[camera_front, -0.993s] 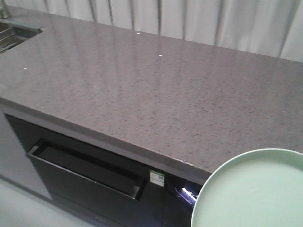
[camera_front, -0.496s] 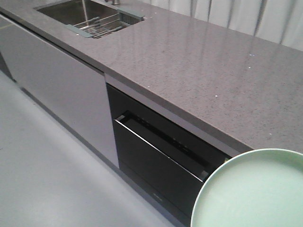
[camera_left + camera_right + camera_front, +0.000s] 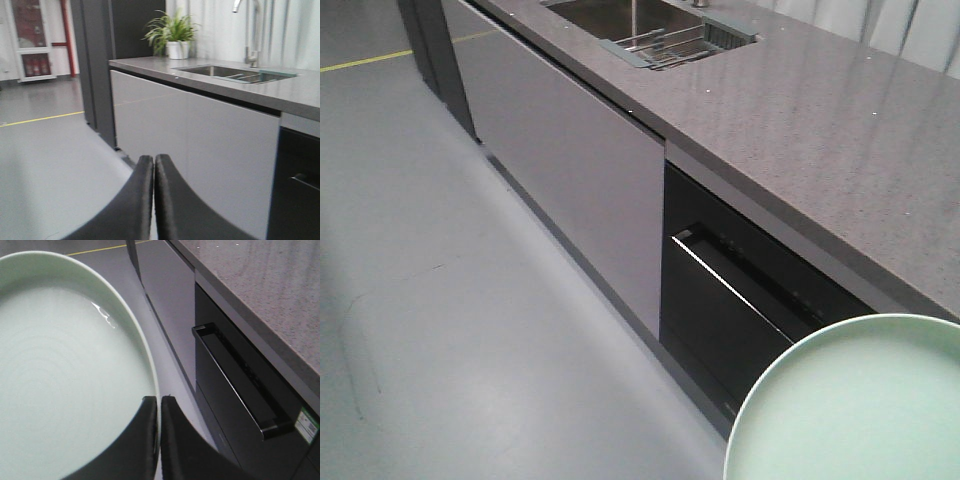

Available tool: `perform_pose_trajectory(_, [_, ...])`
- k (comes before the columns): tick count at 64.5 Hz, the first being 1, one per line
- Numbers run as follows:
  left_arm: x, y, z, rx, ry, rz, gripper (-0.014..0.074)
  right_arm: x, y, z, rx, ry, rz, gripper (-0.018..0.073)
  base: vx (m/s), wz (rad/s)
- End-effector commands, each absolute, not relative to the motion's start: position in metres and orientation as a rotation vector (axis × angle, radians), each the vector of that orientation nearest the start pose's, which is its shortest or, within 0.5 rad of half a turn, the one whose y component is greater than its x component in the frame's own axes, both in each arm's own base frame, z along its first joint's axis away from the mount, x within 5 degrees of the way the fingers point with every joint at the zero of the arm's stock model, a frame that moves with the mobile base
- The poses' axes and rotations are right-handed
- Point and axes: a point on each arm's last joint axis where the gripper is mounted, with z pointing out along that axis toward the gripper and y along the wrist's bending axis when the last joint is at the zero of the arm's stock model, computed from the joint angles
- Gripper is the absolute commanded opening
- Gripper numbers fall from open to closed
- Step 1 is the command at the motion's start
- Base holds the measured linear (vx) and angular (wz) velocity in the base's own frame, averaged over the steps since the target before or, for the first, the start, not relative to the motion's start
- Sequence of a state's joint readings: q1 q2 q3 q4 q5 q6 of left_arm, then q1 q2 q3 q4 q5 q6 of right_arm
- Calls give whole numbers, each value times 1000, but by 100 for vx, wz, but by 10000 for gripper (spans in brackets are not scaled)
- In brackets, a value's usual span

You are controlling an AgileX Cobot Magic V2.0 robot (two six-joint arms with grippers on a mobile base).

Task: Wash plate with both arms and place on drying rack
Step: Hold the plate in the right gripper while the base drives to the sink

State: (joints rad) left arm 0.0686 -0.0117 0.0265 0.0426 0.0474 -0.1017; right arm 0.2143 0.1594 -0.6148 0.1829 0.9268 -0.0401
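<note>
**Front view.** The plate (image 3: 865, 410) fills the lower right corner of the frame. It is held in the air, clear of the counter (image 3: 840, 130) and in front of the black appliance front (image 3: 740, 310). The sink (image 3: 610, 15) lies at the top edge, with the drying rack (image 3: 665, 45) set across its right end. Both are well apart from the plate. Neither gripper shows here.

**Left wrist view.** The left gripper (image 3: 154, 160) rises from the bottom centre. Its fingers are pressed together with nothing between them. The tap (image 3: 247, 25) and a potted plant (image 3: 175, 32) stand at the upper right, far along the counter.

**Right wrist view.** The right gripper (image 3: 158, 401) sits at the bottom centre, pinched on the plate's rim. The rim runs down into the narrow gap between the fingers. The plate occupies the left half of the frame, steeply tilted, with a glint near its upper edge. The appliance's handle (image 3: 235, 385) runs diagonally at the right, just beyond the rim.

**Assessment.** The task appears to be at the carry stage, with washing not yet begun.

**Risks:**
- The plate hangs from a single edge pinch, and its smooth surface offers little friction. A jolt or turn of the base could let it pivot or slide out onto the floor (image 3: 450, 300).
- The plate travels below counter height and close to the cabinets. Its far rim could strike the counter edge or the handle.
- The left fingers must part before they can share the load.
</note>
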Motion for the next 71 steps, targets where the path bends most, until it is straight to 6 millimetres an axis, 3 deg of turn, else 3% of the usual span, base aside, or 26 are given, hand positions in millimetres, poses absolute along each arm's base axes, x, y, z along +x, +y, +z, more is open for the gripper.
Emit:
perform_pose_trajectory(1, [56, 4, 203, -104, 1468, -3, -6, 14, 16, 334, -217, 1861, 336, -5, -7, 44])
perform_pose_trajectory(71, [56, 4, 203, -104, 1468, -3, -6, 14, 16, 334, -218, 1863, 336, -5, -3, 50])
